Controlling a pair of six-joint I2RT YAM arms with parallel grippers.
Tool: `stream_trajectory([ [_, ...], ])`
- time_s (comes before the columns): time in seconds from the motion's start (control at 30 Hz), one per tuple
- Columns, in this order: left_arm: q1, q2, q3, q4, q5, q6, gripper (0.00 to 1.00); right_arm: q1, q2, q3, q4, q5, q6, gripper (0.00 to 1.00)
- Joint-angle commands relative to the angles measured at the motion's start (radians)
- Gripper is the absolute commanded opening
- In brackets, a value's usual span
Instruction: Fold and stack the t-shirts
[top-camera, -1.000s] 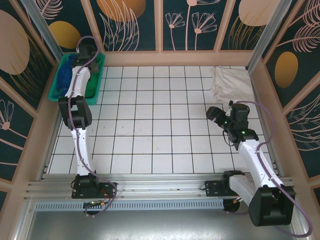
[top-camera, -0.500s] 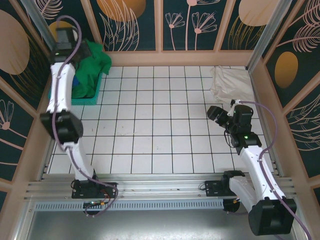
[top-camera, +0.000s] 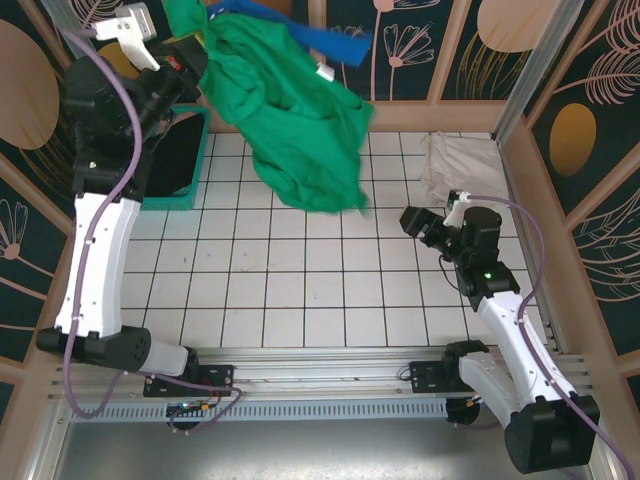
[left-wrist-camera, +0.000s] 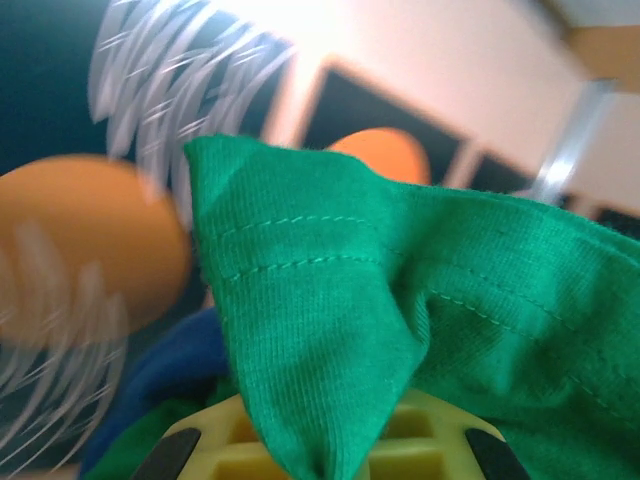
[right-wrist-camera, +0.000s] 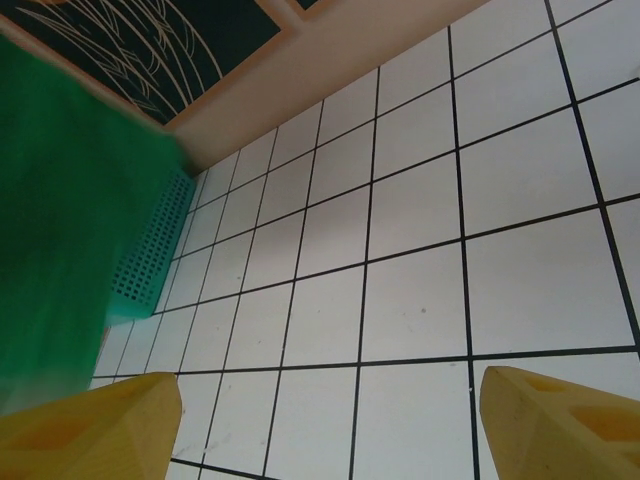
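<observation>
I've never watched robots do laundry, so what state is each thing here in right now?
Green t-shirt: bunched, hanging in the air from the left claw.
Blue t-shirt: in the air too, by the green one's top.
Cream t-shirt: folded on the table's far right.
Teal basket: upright, far left.
Left claw: shut on green cloth.
Right claw: open, empty.

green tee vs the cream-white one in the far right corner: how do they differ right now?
Colour: the green t-shirt is bright green, the cream-white t-shirt pale.
Support: the green t-shirt hangs in the air, pinched in the left gripper; the cream-white t-shirt lies on the table.
Place: the green one is over the far left, near the basket; the cream-white one sits in the far right corner.
Folding: the green one is bunched and unfolded; the cream-white one is folded.
</observation>
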Motion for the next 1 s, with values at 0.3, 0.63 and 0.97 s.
stream_trajectory([
  [0.3, 0.274, 0.259, 0.073, -0.046, -0.409, -0.024, 0.0, 0.006, -0.062, -0.076, -0.033, 0.045, -0.015, 0.78],
  [0.63, 0.301, 0.582, 0.216, -0.12, -0.352, 0.027, 0.0, 0.005, -0.042, -0.098, -0.025, 0.06, -0.024, 0.78],
  [0.97, 0.295, 0.68, 0.272, -0.359, -0.299, 0.027, 0.98, 0.004, -0.041, -0.099, -0.055, 0.08, -0.044, 0.8],
])
